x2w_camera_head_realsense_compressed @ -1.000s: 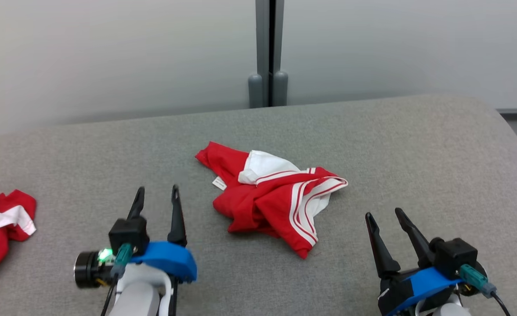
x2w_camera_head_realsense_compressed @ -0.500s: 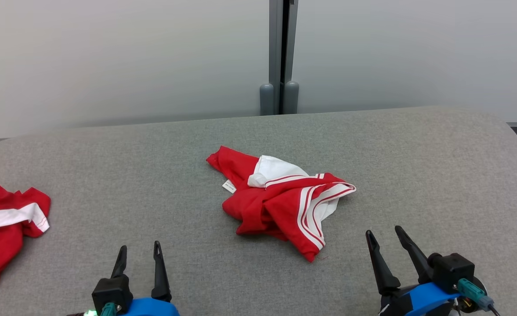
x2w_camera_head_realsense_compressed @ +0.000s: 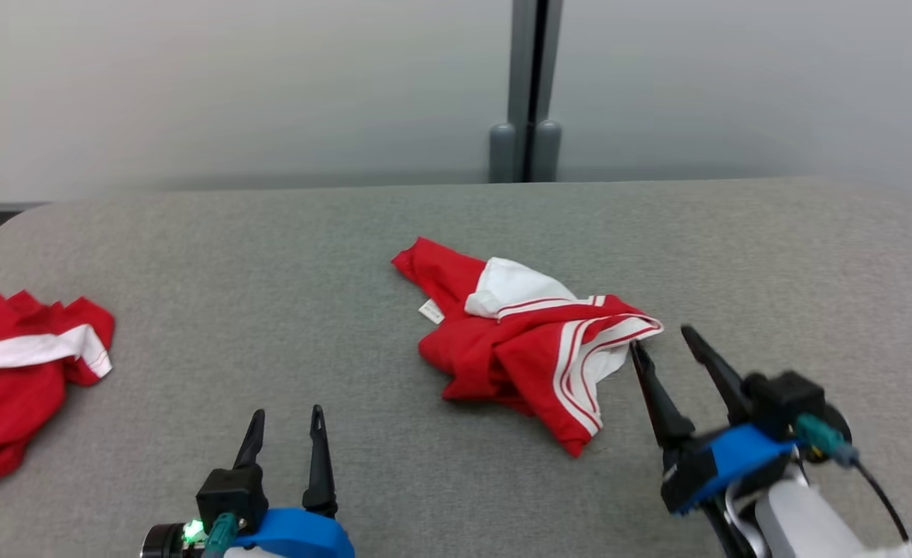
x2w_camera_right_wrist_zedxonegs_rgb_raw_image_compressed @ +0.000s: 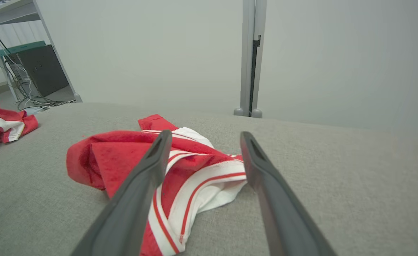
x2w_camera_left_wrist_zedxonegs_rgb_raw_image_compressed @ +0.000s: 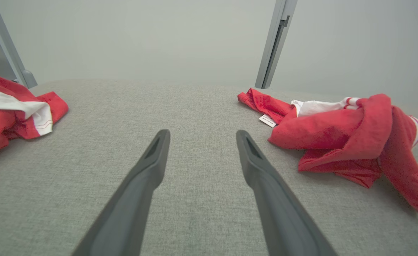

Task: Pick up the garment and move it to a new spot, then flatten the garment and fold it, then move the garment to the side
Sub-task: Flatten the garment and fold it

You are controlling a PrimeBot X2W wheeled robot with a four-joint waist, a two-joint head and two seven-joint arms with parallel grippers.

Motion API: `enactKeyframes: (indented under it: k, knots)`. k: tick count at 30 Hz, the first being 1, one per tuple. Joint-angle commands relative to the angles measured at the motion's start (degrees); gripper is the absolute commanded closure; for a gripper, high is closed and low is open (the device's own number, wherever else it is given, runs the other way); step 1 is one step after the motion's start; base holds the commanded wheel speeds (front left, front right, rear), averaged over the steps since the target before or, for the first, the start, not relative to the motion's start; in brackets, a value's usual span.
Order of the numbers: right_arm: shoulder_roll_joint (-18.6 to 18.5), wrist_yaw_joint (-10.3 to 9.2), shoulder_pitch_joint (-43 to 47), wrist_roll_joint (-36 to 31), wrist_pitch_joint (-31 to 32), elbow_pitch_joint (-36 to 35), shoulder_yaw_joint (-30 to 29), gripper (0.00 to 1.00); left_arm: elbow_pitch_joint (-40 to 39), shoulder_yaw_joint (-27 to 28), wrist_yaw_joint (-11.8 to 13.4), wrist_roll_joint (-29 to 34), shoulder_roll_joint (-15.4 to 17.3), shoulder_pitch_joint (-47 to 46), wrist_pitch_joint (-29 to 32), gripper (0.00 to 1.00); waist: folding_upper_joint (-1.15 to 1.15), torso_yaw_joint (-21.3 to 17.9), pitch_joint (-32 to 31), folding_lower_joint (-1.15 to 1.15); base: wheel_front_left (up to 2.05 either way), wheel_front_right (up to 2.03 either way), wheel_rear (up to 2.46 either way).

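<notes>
Head view: the garment (x2w_camera_head_realsense_compressed: 533, 341) is seen crumpled near the middle of the table (x2w_camera_head_realsense_compressed: 270, 271), with a white tag at its 9 o'clock side. The right gripper (x2w_camera_head_realsense_compressed: 661, 337) is held at the garment's 4 o'clock with its jaws apart and nothing gripped, one fingertip just beside the striped hem. The left gripper (x2w_camera_head_realsense_compressed: 287, 411) is kept low at 7 o'clock, also spread and empty, well apart from the cloth. A second red pile (x2w_camera_head_realsense_compressed: 22, 380) lies at 9 o'clock. The pick-up is judged to be the step in hand.

Left wrist view: the garment (x2w_camera_left_wrist_zedxonegs_rgb_raw_image_compressed: 336, 131) is shown at 2 o'clock of the open left gripper (x2w_camera_left_wrist_zedxonegs_rgb_raw_image_compressed: 202, 132), and the pile (x2w_camera_left_wrist_zedxonegs_rgb_raw_image_compressed: 13, 106) at 10 o'clock. Bare grey fabric lies between the fingers.

Right wrist view: the hem (x2w_camera_right_wrist_zedxonegs_rgb_raw_image_compressed: 209, 185) is framed between the spread fingers of the right gripper (x2w_camera_right_wrist_zedxonegs_rgb_raw_image_compressed: 206, 133). A good grasp is likely had by pinching several layers at this thick striped edge, low to the table, so that one thin layer is not peeled away. The grey weave looks soft and may drag on the cloth. A post (x2w_camera_right_wrist_zedxonegs_rgb_raw_image_compressed: 252, 53) stands at 12 o'clock against a plain wall, and a shelf (x2w_camera_right_wrist_zedxonegs_rgb_raw_image_compressed: 17, 53) with cables is seen at 10 o'clock.
</notes>
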Motion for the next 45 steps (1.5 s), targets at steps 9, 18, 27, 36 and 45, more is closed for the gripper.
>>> enactKeyframes:
  k: [9, 18, 27, 36, 45]
  knots:
    - [-6.1, 0.01, -22.7, 7.2, 3.1, 13.6, 12.7, 0.0, 0.4, -3.5, 1.3, -1.8, 0.0, -3.8, -0.2, 0.0, 0.0, 8.7, 5.1, -0.01, 0.0, 0.0, 0.0]
    - [-11.4, 0.01, -34.8, 20.9, 18.3, 22.1, 25.7, 0.0, 0.3, -6.3, 2.2, -4.3, 0.0, -5.2, -0.2, 0.0, 0.0, 15.6, 8.0, -0.01, 0.0, 0.0, 0.0]
    - [-16.1, 0.01, -38.7, 31.3, 33.4, 22.4, 35.8, 0.0, -0.5, -7.7, 3.4, -6.0, 0.0, -5.2, -0.2, 0.0, 0.0, 17.6, 9.5, -0.01, 0.0, 0.0, 0.0]
    - [-17.8, 0.01, -40.5, 34.5, 30.7, 23.3, 39.4, 1.0, -1.6, -8.7, 4.3, -7.4, 0.0, -5.7, -0.2, 0.0, 0.0, 18.0, 10.7, -0.01, 0.0, 0.0, 0.0]
    - [-16.9, 0.01, -45.5, 34.8, 17.3, 27.2, 36.9, 1.0, -1.4, -7.5, 3.8, -7.0, 0.0, -5.2, -0.2, 0.0, 0.0, 15.7, 9.0, -0.01, 0.0, 0.0, 0.0]
